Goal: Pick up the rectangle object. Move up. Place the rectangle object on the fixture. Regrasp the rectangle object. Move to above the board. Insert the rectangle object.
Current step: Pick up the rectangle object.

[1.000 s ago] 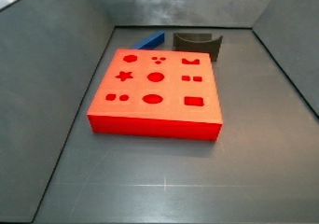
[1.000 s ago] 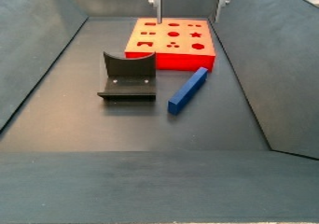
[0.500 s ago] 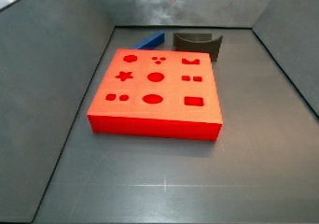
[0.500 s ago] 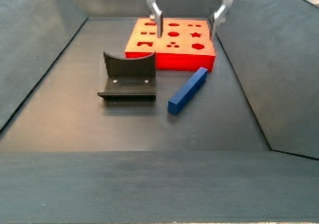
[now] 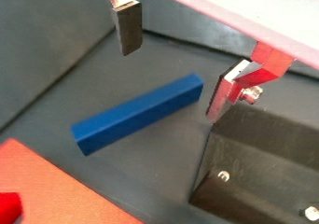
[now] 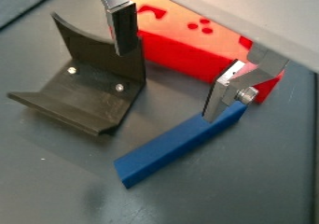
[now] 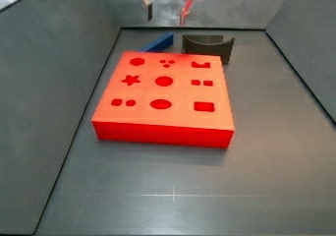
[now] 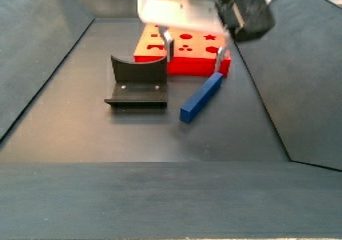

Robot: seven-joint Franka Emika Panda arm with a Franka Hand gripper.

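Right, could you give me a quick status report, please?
Claw open, above the blue bar, not touching. Bar flat on the floor beside the fixture. Nothing in the way.

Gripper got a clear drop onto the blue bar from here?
Probably yes. The gripper hangs open over the bar, which lies flat on the floor with nothing on it. The fixture and board sit close by, apparently outside the fingers' path.

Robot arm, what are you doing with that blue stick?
The gripper is open and hangs above the blue rectangle object, not touching it. The bar lies flat on the floor near the dark fixture and the red board. Nothing has been picked up yet; it looks ready to go down for the grab.
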